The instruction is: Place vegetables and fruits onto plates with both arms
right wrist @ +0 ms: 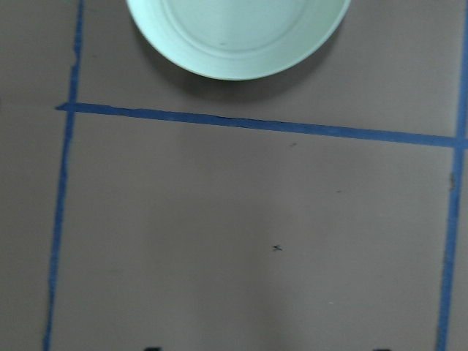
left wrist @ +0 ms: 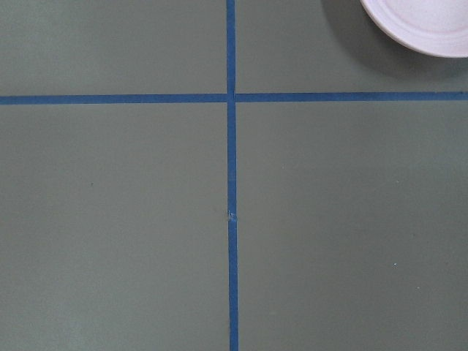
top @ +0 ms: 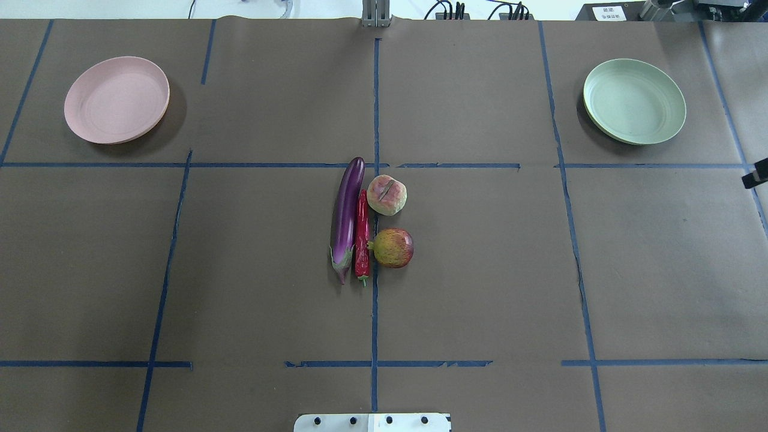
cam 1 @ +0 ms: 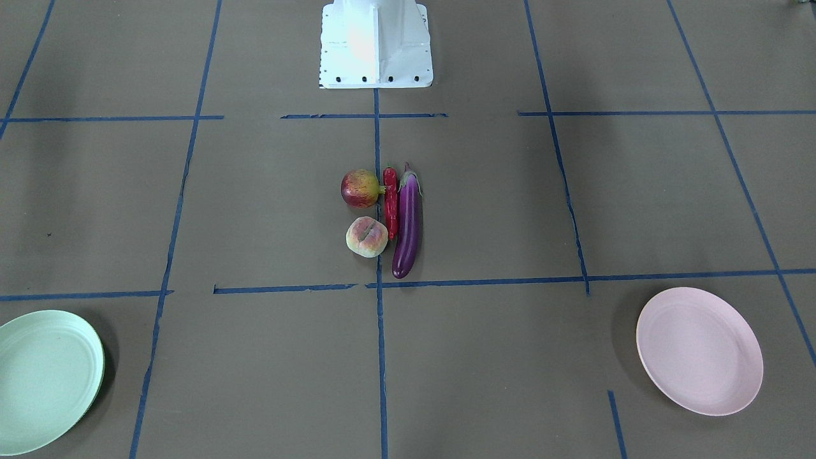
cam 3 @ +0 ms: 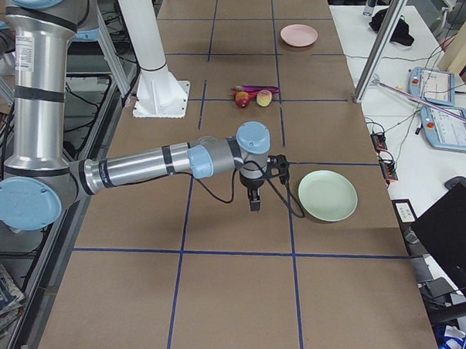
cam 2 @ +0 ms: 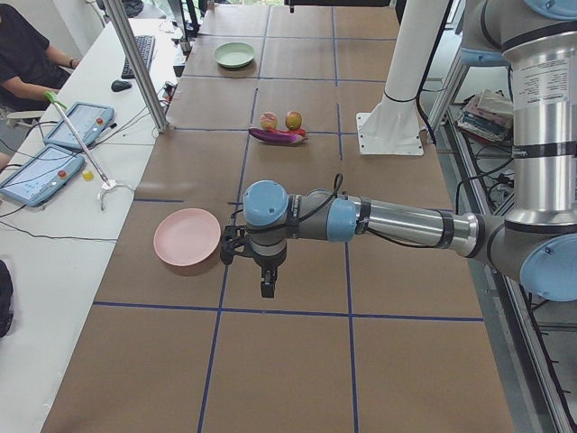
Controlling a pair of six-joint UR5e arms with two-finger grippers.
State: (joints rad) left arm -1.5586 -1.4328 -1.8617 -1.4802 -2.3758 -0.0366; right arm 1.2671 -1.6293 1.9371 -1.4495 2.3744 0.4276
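All four pieces lie bunched at the middle of the worktop (top: 240, 270), on the centre tape line and well apart from both arms; nothing is on a plate yet. The eggplant (top: 348, 216) and the chili pepper (top: 362, 234) lie side by side on the robot's left of the bunch, their long axes running straight away from the base and their stem ends toward it. The peach (top: 387, 195) and the pomegranate (top: 393, 248) sit just beside them on the right, so I judge the left arm better placed for the vegetables and the right arm for the fruits. The left gripper (cam 2: 268, 287) hangs pointing down just beside the pink plate (top: 117, 99), at the end of a forearm stretched out nearly level. The right gripper (cam 3: 254, 203) hangs the same way just beside the mint green plate (top: 635, 101). Each would have to swing inward toward the centre before reaching anything; the right pair of fingers is wide apart, but whether the left pair is apart or together I cannot tell from these views.
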